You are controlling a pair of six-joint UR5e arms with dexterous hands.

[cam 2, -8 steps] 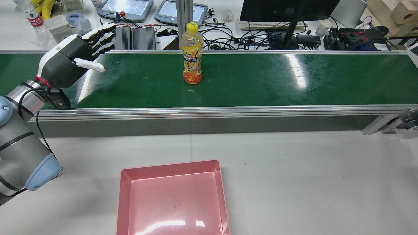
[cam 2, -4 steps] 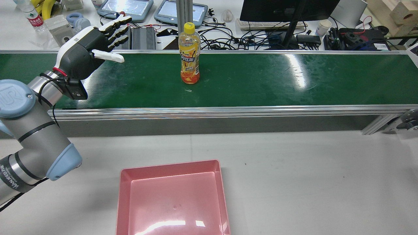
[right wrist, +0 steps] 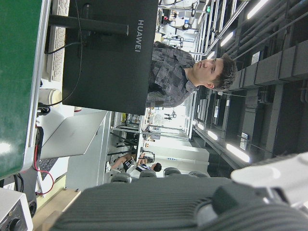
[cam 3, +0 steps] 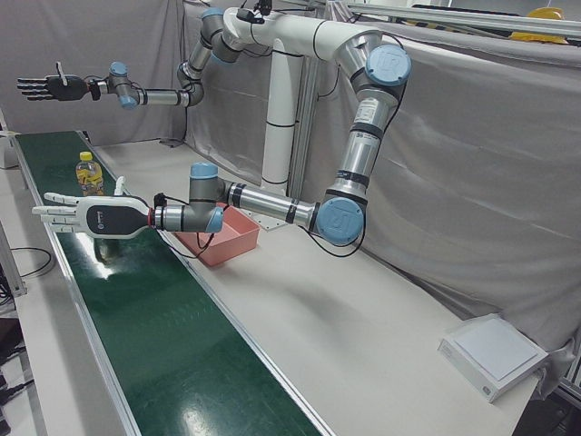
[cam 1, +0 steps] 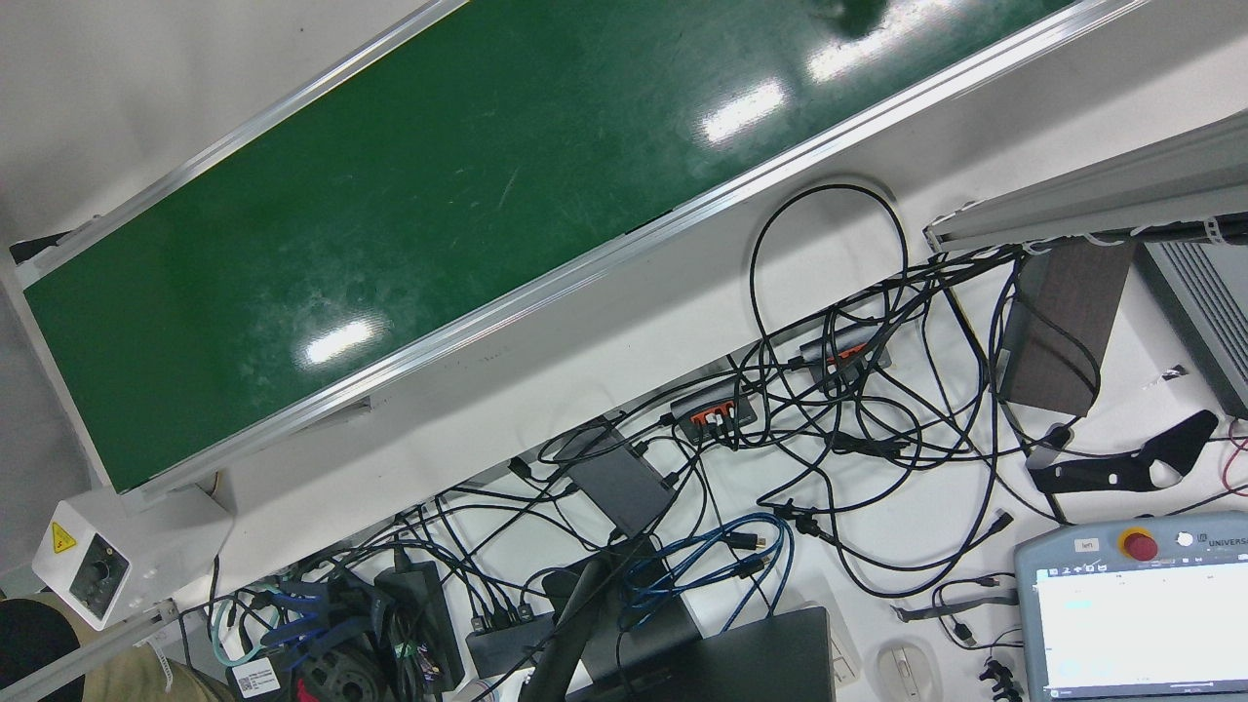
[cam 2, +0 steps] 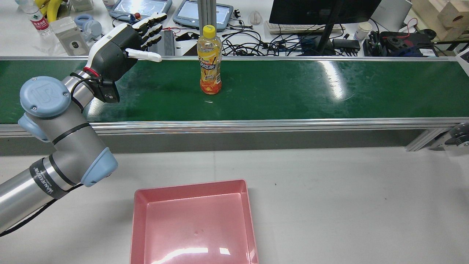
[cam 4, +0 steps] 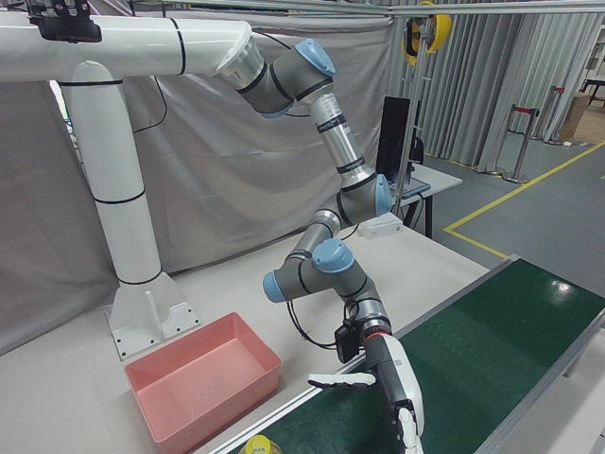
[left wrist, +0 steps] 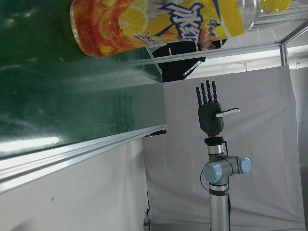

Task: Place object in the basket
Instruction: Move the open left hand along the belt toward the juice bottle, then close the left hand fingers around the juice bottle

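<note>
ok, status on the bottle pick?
Left hand open over the belt, short of the bottle. Right hand open, raised clear. Bottle upright on the belt. Pink basket holds nothing; nothing between hand and bottle.

Left hand over green belt, fingers spread, empty pink basket beside belt, bottle cap at bottom edge

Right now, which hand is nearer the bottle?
Left. The left hand is open above the belt, just short of the bottle. The right hand is raised far beyond the belt's other end, also open.
</note>
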